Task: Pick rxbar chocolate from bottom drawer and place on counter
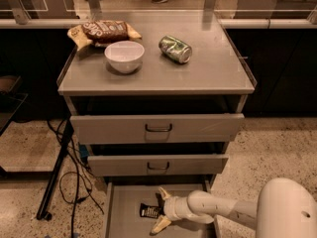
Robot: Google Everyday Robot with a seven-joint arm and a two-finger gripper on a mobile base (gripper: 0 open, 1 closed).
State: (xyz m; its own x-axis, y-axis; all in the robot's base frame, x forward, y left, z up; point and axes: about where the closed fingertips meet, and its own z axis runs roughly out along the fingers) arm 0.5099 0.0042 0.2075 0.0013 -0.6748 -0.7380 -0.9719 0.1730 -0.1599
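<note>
Presently: rxbar, likely light, thin, slick-wrapped, in drawer; end effector spread wide astride it; best pinched across its width.

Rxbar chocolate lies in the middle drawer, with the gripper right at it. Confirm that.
Not quite. The rxbar chocolate lies in the bottom drawer, not the middle one. The rest holds: the gripper, fingers spread open, is right at it, as the camera view shows.
</note>
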